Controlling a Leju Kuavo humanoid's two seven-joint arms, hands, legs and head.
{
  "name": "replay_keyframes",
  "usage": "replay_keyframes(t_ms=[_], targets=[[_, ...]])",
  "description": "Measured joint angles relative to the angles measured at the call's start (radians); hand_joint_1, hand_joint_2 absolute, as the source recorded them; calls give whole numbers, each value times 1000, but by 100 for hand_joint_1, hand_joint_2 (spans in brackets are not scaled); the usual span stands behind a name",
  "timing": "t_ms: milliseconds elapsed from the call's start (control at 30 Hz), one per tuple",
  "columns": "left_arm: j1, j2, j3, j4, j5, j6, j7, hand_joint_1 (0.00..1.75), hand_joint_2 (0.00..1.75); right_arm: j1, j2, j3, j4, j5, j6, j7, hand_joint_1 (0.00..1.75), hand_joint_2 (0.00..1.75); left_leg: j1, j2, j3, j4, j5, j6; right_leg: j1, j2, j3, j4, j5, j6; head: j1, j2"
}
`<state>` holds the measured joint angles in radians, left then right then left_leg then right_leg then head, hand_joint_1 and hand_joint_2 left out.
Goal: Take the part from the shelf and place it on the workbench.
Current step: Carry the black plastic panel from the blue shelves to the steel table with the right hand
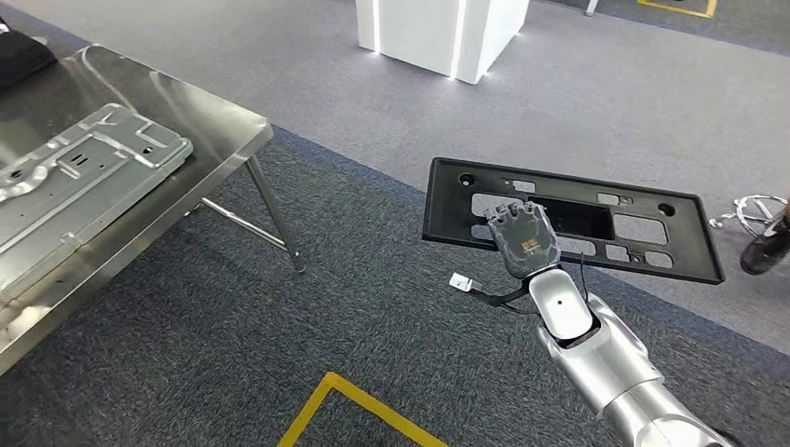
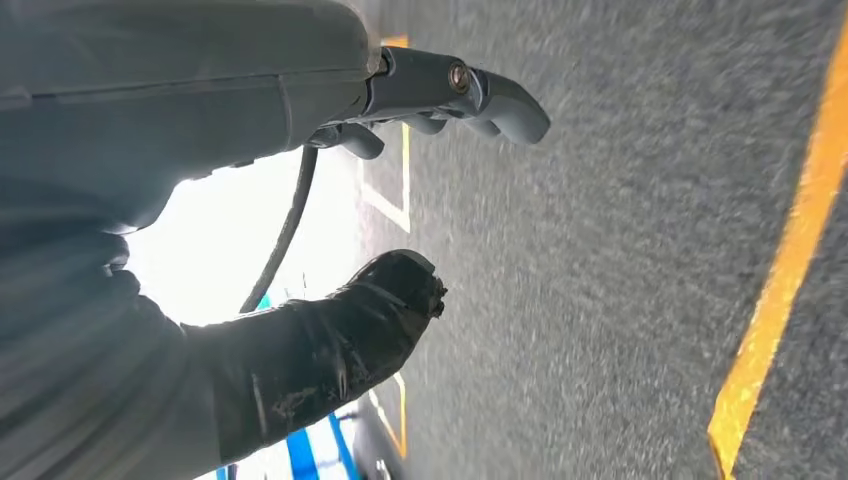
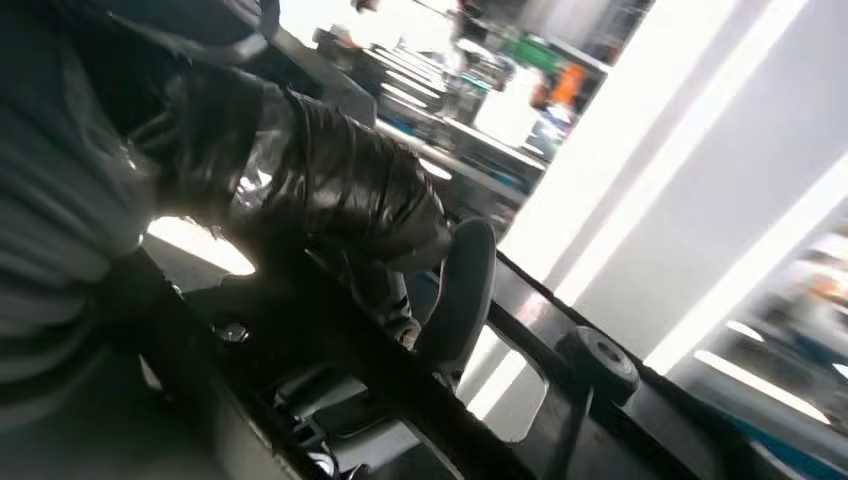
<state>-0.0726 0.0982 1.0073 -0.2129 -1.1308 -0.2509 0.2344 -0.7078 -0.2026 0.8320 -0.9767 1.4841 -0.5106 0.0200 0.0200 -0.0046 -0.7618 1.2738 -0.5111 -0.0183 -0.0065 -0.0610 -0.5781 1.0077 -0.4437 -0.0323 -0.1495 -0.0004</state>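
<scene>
My right hand (image 1: 524, 237) grips a long flat black plastic panel (image 1: 596, 200) with several cut-outs, held level above the carpet at the right of the head view. Close up in the right wrist view, the thumb (image 3: 340, 190) and fingers (image 3: 460, 290) clamp the black panel (image 3: 590, 360). The steel workbench (image 1: 210, 116) stands at the left, well apart from the panel. A grey stamped metal sheet (image 1: 84, 172) lies on it. My left hand (image 2: 420, 110) hangs over the carpet, its fingers apart and nothing in it.
A white pillar base (image 1: 438, 33) stands at the far centre. Yellow floor tape (image 1: 349, 400) runs near my feet. A chair base (image 1: 755, 214) and a person's shoe (image 1: 769, 247) sit at the right edge. A dark item (image 1: 19, 56) lies on the bench's far corner.
</scene>
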Motion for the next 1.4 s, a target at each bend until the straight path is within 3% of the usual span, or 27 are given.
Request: replay_keyframes(t_ms=[33,100,167,267,333,400,433,467,500,533,600,633,700,767,833,900,967,1000,1033,1100,1167,1233,1267,1300,1333,1400], targets=[[0,0,2,0,1,1,1,0,175,0,3,0,-1,-4,4,-11,175,175,2,8,28,-48,26,-2,0,-13,0,3,-2,3,0,0],[-1,0,8,0,2,3,3,0,175,-5,9,0,-6,-11,9,-24,175,175,0,50,104,-181,72,-2,2,-37,-1,13,-11,13,0,0],[-2,0,15,0,5,4,4,0,175,-15,14,0,-12,-15,16,-29,175,175,-6,71,138,-244,84,7,6,-57,-1,22,-19,25,0,0],[0,1,19,0,5,4,6,0,175,-30,26,2,-24,-21,28,-38,175,175,-9,34,136,-248,88,27,4,-77,4,28,-28,39,0,0],[-2,2,20,0,5,4,6,0,175,-39,30,3,-33,-25,36,-44,175,175,-7,11,137,-253,94,39,-4,-28,-16,79,-67,47,0,0],[-5,3,23,0,4,4,6,0,175,-45,33,6,-38,-29,44,-44,175,175,-8,-11,136,-254,97,46,-7,38,-72,206,-135,49,0,0],[-6,3,25,0,4,5,6,0,175,-46,34,8,-39,-29,46,-44,175,175,-9,-25,134,-253,98,49,-6,51,-103,270,-159,48,1,0],[-7,3,25,0,4,5,6,0,175,-46,35,10,-39,-30,47,-44,175,175,-12,-40,133,-253,99,50,-5,57,-124,310,-167,45,1,0],[-7,3,26,0,4,5,6,0,175,-46,35,12,-39,-30,49,-44,175,175,-14,-57,133,-253,100,51,-4,61,-128,312,-153,41,1,0],[-7,3,26,0,4,5,6,0,175,-46,38,13,-39,-30,51,-44,175,175,-15,-74,133,-252,101,52,-2,67,-113,275,-122,34,0,0],[-6,2,27,0,5,4,6,0,175,-53,43,14,-42,-30,57,-44,175,175,-17,-105,133,-252,103,50,2,108,-53,139,-48,16,0,0],[-6,1,28,0,5,4,7,0,175,-60,46,15,-44,-30,62,-44,175,175,-16,-117,130,-251,105,47,3,132,-29,80,-26,9,0,0],[-6,0,31,0,3,3,8,0,175,-75,55,18,-47,-30,77,-43,175,175,-10,-141,120,-252,111,37,5,155,-12,35,-19,3,0,0],[-3,1,34,0,1,1,10,0,175,-90,70,22,-53,-30,96,-43,175,175,-6,-156,113,-257,117,25,5,130,-5,19,-14,1,0,0],[-3,3,35,1,-3,-1,12,0,175,-108,89,27,-60,-30,116,-43,175,175,-10,-101,95,-227,95,17,0,101,8,-4,-3,-4,0,0],[-8,6,35,1,-7,-2,13,0,175,-130,107,33,-64,-30,139,-44,175,175,-11,-27,45,-122,37,9,0,69,15,-16,1,-8,0,0],[-13,8,36,1,-10,-1,12,0,175,-149,122,43,-67,-30,157,-44,175,175,-3,-7,-9,-14,-2,-3,2,34,16,-15,-2,-8,0,0],[-13,8,36,1,-10,-1,12,0,175,-156,129,49,-69,-30,163,-44,175,175,2,-3,-15,-1,2,-8,1,17,16,-13,-5,-6,0,0],[-13,8,36,1,-10,0,12,0,175,-162,138,55,-72,-30,169,-44,175,175,6,3,0,-26,23,-14,0,2,16,-10,-9,-4,0,0],[-14,8,38,1,-9,2,12,0,175,-175,156,65,-81,-31,183,-43,175,175,9,33,69,-150,78,-22,-2,-24,16,3,-21,7,0,0],[-16,8,40,1,-9,4,13,0,175,-195,171,75,-94,-33,198,-41,175,175,5,55,113,-235,103,-13,3,-47,14,19,-35,21,0,0],[-15,9,41,1,-8,4,13,0,175,-210,184,84,-104,-35,205,-41,175,175,1,41,114,-242,101,3,8,-65,17,25,-43,30,1,0],[-14,9,41,1,-8,4,14,0,175,-214,191,88,-108,-35,206,-41,175,175,2,30,114,-241,100,9,6,-68,19,25,-47,35,1,0],[-14,9,41,1,-8,4,14,0,175,-218,197,90,-111,-36,207,-41,175,175,3,19,115,-242,101,15,2,-54,18,34,-57,39,1,0],[-14,9,42,1,-7,5,14,0,175,-221,200,94,-115,-36,208,-41,175,175,4,8,115,-243,101,20,-2,-29,8,58,-75,43,1,0],[-18,9,43,1,-6,5,14,0,175,-227,204,103,-119,-37,210,-41,175,175,5,-12,115,-244,103,29,-6,33,-42,165,-132,46,1,0]])
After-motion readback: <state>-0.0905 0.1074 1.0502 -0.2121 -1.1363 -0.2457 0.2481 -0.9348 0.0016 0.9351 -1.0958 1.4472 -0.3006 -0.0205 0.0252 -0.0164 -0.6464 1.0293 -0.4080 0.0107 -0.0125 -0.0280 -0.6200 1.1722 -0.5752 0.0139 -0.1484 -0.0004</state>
